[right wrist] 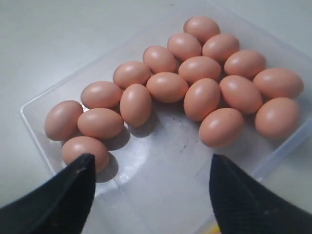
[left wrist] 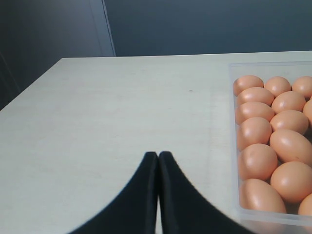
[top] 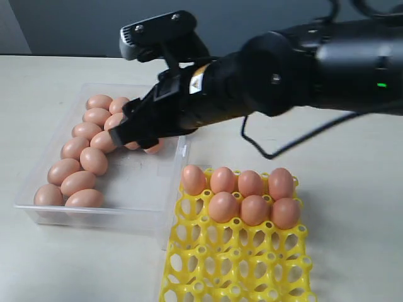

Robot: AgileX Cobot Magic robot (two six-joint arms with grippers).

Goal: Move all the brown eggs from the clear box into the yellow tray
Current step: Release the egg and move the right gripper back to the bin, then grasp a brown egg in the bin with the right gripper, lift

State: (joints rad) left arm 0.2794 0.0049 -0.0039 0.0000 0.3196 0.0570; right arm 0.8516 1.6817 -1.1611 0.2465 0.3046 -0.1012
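Jaws of the right gripper (right wrist: 152,161) stand wide apart and empty, touching nothing, above the brown eggs (right wrist: 167,87) clustered in the clear box (top: 135,182) at the left of the exterior view. Seven eggs fill the upper two rows of the yellow tray (top: 233,264) at lower centre. Beside the box, the left gripper (left wrist: 158,155) is pressed shut over the table (left wrist: 97,122).
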